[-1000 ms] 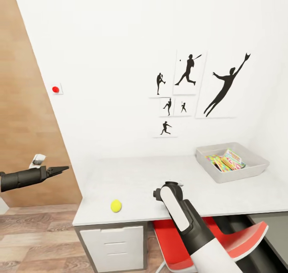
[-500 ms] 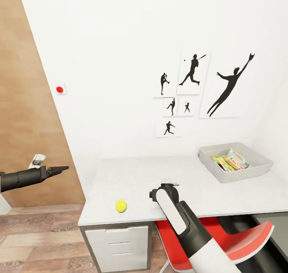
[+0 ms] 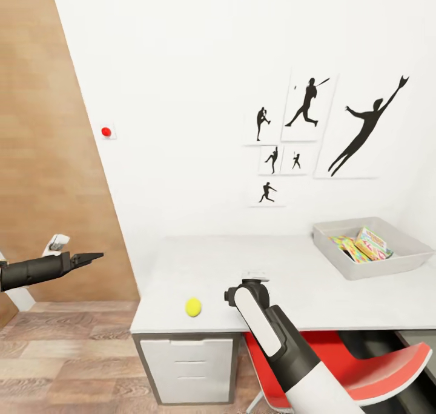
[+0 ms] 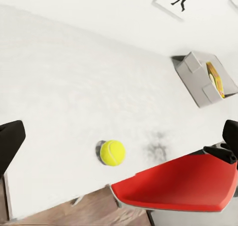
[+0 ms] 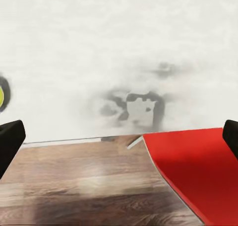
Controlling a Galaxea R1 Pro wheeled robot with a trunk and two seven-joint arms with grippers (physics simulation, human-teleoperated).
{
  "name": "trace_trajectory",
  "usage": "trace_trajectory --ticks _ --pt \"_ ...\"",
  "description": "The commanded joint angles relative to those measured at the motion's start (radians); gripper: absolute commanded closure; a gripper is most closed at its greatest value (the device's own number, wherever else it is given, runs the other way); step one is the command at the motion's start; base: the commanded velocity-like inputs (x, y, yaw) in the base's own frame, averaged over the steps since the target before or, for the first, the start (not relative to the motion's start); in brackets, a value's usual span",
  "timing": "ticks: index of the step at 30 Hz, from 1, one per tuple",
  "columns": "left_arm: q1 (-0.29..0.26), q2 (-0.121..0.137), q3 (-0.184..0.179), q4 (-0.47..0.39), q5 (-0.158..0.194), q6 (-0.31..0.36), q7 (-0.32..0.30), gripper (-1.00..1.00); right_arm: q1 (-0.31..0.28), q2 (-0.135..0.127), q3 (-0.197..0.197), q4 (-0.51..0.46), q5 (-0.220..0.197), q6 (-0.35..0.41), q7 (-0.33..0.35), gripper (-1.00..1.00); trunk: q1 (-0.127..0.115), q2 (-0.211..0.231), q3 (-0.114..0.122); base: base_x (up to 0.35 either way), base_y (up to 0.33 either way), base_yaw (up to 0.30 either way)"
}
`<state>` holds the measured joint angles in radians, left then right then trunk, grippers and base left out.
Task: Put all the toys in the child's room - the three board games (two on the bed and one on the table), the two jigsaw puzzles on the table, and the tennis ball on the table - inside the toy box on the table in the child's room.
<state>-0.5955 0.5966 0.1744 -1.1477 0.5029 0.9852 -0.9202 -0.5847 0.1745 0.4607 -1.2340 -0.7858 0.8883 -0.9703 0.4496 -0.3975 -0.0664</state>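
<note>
Facing the bench (image 3: 303,274) with both pincers empty.
Tennis ball (image 3: 193,307) lies near the bench's front-left edge; toy box (image 3: 399,259) with colourful boxes (image 3: 363,245) sits far right. Left pincer (image 3: 91,257) hangs left of the bench; wrist views show both spread wide.

tennis ball (image 3: 193,307) yellow | table (image 3: 303,280) pale mottled | chair (image 3: 363,365) red
</note>
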Motion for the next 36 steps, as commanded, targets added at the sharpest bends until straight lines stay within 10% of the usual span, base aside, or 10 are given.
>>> trace_trajectory --ticks 1,36 --pt "-0.001 0.0 0.0 0.0 -0.001 0.004 -0.004 -1.0 -0.001 0.0 0.001 -0.001 -0.009 0.004 -0.009 -1.0 0.0 -0.003 -0.004 -0.141 0.098 0.194" --pt "-0.001 0.001 0.001 0.0 -0.001 0.003 -0.005 -1.0 0.0 0.0 0.003 -0.002 -0.007 -0.002 0.028 -1.0 0.0 -0.003 -0.024 0.026 0.083 0.084"
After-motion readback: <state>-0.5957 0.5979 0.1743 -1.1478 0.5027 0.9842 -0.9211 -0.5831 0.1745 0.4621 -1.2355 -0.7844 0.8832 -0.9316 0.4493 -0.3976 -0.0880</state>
